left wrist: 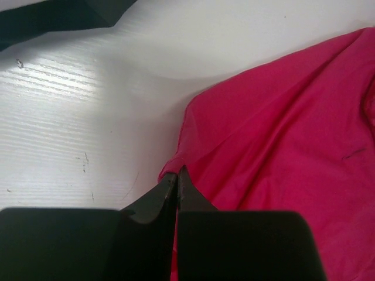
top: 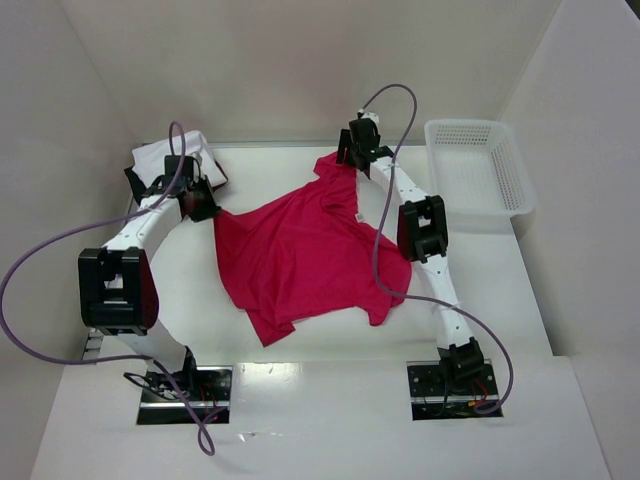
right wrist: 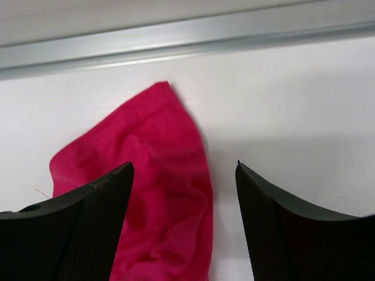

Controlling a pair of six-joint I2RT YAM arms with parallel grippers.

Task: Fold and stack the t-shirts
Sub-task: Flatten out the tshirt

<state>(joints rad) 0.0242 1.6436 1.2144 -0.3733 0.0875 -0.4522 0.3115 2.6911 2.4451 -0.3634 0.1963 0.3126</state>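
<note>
top external view: a red t-shirt (top: 305,255) lies rumpled in the middle of the tabletop (top: 500,290). left gripper (left wrist: 177,178) pinches its left corner tight; right gripper (right wrist: 184,165) stands wide astride a far corner, likely so both can pull the cloth flat for folding.

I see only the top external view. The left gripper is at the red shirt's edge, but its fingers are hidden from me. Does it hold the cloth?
Observer: Yes. The left wrist view shows the left gripper shut on the edge of the red t-shirt.
Operator: Is the right gripper closed also?
Observer: No. The right wrist view shows the right gripper open, with a fold of that shirt between its fingers, not pinched.
</note>
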